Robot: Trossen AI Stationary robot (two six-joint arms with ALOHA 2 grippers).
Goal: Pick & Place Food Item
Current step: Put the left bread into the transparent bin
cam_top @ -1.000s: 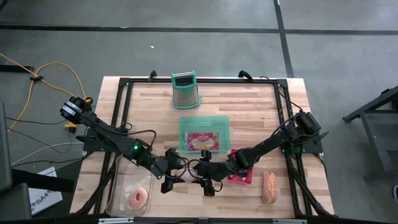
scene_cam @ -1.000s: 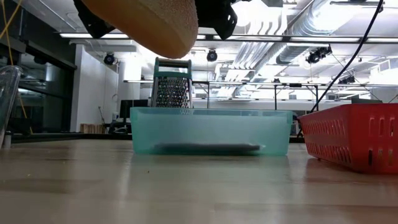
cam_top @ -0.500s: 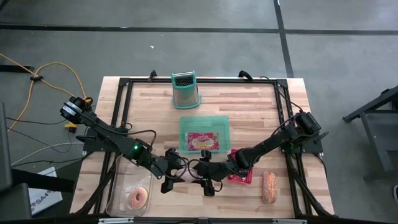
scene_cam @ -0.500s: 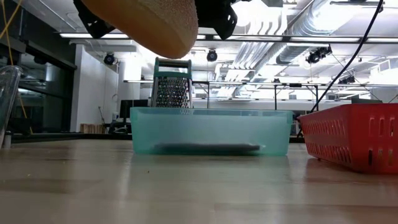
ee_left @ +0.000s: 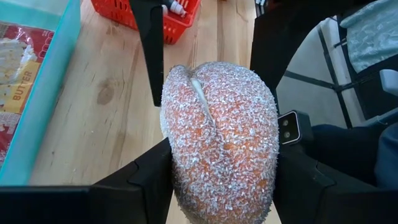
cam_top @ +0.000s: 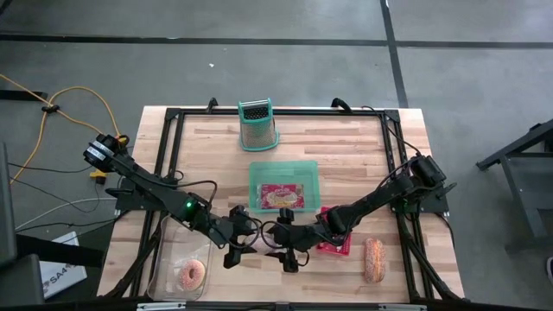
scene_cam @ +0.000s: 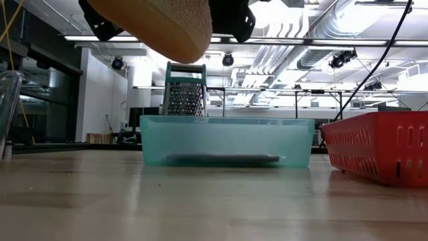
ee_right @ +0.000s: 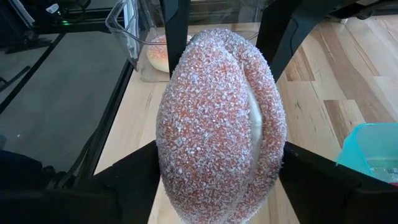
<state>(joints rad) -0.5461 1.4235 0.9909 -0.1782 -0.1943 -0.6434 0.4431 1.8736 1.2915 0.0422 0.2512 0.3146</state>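
The left tool (ee_left: 217, 180) and right tool (ee_right: 217, 180) both clasp one oval, coconut-crusted orange pastry (ee_left: 219, 134) between them, above the wooden surface (ee_left: 93, 112). If either lets go early, it could slip and drop.

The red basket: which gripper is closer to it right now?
Right. The right gripper is just left of the red basket; the left gripper is farther left, both at the coconut pastry.

Sprinkle-coated filled bun (ee_left: 219, 140), oval, orange-red crumb with white flecks and a pale cream seam along its length, held clear of the bench (cam_top: 346, 138) between the left claw (cam_top: 241, 246) and right claw (cam_top: 288, 250).
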